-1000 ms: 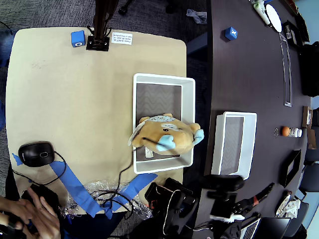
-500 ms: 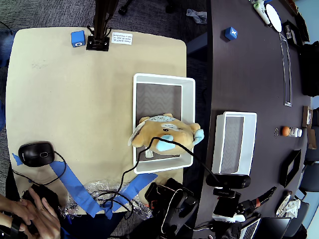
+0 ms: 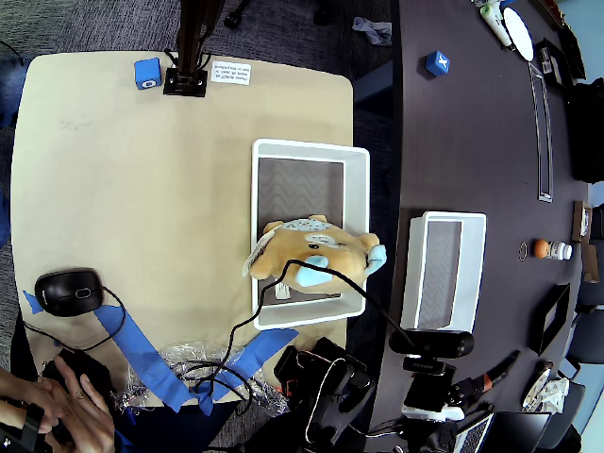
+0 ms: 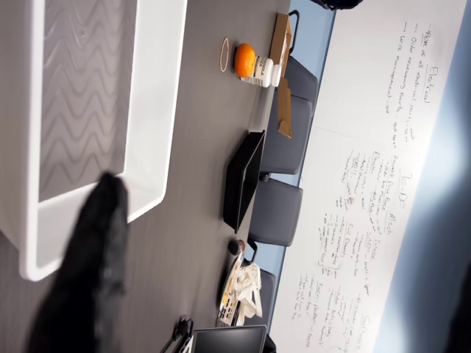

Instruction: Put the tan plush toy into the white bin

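Note:
The tan plush toy [image 3: 307,250] lies in the near half of the wide white bin [image 3: 311,147], and one light blue paw hangs over the bin's right rim. A black cable runs across the toy. My gripper [image 3: 431,343] hovers above the dark table to the right of that bin, well clear of the toy. In the wrist view one black finger [image 4: 92,257] stands at the lower left in front of the narrower white bin [image 4: 151,88]. Nothing is between the jaws.
The narrower white bin [image 3: 442,274] stands on the dark table [image 3: 472,142], right of the tan table [image 3: 132,189]. A black mouse [image 3: 68,291], blue tape and cables lie at the tan table's near left. A person's hands [image 3: 57,406] are at the lower left corner.
The arm's black end has shifted slightly over the dark table. A black cable now lies across the plush toy, which has not moved in the bin.

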Controlling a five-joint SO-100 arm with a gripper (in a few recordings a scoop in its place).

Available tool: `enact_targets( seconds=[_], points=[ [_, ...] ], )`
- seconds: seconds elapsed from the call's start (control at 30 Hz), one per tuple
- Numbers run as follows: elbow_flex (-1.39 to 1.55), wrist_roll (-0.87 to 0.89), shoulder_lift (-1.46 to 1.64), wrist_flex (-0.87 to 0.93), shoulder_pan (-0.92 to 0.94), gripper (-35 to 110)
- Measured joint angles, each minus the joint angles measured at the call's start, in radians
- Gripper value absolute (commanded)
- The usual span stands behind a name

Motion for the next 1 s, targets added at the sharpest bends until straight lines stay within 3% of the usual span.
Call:
enact_targets(
  seconds=[0.43,1.0],
  points=[
    [0.000,0.000,0.006,0.000,0.000,15],
    [0.000,0.000,0.006,0.000,0.009,10]
  ],
)
